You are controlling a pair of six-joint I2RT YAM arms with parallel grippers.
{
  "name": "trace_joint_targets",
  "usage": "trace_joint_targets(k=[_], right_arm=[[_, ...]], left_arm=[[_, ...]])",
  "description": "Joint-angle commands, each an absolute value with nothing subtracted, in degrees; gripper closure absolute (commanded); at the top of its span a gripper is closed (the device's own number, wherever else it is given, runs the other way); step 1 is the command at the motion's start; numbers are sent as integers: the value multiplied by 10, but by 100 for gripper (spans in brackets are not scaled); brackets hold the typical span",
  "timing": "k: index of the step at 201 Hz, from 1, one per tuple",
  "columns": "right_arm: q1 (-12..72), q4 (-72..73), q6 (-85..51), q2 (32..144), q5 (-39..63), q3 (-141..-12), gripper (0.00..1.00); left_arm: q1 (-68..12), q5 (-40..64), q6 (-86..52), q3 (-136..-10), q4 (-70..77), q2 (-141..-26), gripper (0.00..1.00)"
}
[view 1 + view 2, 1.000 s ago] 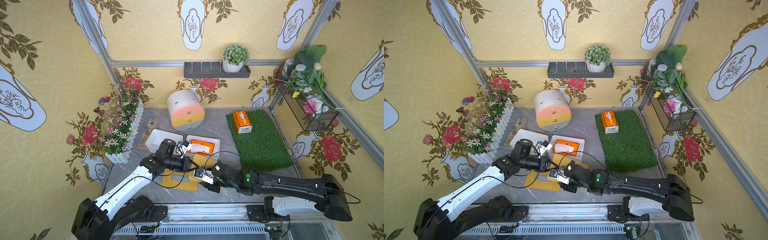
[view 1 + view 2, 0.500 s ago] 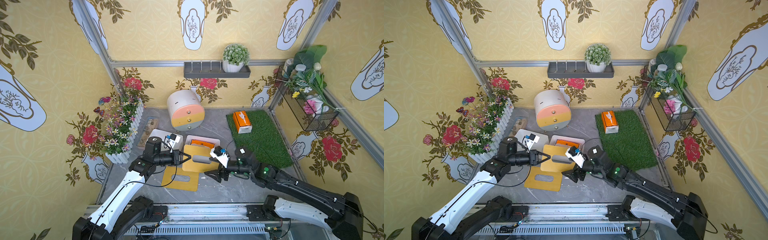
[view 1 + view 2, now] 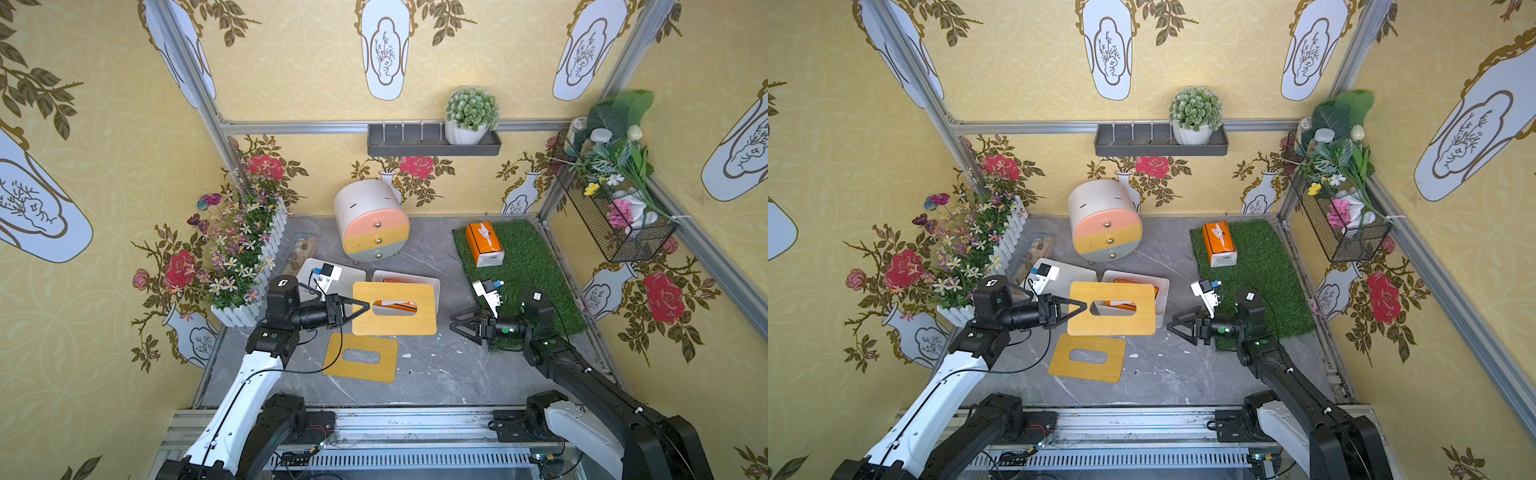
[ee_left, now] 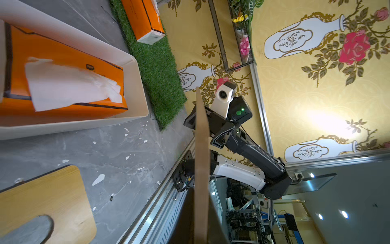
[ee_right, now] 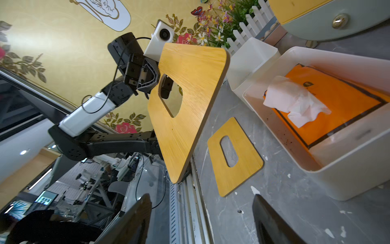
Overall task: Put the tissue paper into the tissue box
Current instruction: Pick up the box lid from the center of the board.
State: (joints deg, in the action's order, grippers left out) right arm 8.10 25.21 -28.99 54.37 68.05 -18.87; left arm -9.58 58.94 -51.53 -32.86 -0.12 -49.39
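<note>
holding a slotted wooden lid (image 3: 395, 328) above the open white tissue box (image 3: 415, 276), clear of its rim, the left gripper (image 3: 365, 306) is clamping the board's short edge at 9 o'clock, jaws pressed tight on the wood. the box is carrying an orange tissue pack (image 4: 63, 52). the tissue paper (image 4: 69, 86) is standing up crumpled from the pack's top opening, and is partly showing through the lid's oval slot in both top views. a second white box (image 3: 349, 276) is sitting just beside it at 9 o'clock, its inside mostly hidden by the wrist camera. a second slotted lid (image 3: 361, 357) is lying flat on the grey table at 7 o'clock. the right gripper (image 3: 451, 326) is hovering at 3 o'clock, jaws apart and holding nothing, by the edge of the grass mat (image 3: 528, 282), where a spare orange pack (image 3: 484, 243) is resting at 1 o'clock.
</note>
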Motion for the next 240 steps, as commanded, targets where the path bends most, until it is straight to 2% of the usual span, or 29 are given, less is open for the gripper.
trace_joint_targets(k=[1,57,96,122,163,240], right_arm=[[77,385,-376,539,753,-175,27],[90,448,-487,552,770,-184,38],[136,520,-580,553,718,-185,47],[163,535,-609,548,669,-188,55],[188,565,-652,559,629,-185,59],[191,628,-706,589,627,-169,72]], left_arm=[[-95,644,-598,-313,131,-503,100],[-96,670,-590,-308,135,-502,100],[-107,670,-582,-302,135,-505,100],[-117,663,-578,-302,135,-509,100],[-126,657,-574,-302,137,-508,100],[-139,667,-567,-301,137,-516,100]])
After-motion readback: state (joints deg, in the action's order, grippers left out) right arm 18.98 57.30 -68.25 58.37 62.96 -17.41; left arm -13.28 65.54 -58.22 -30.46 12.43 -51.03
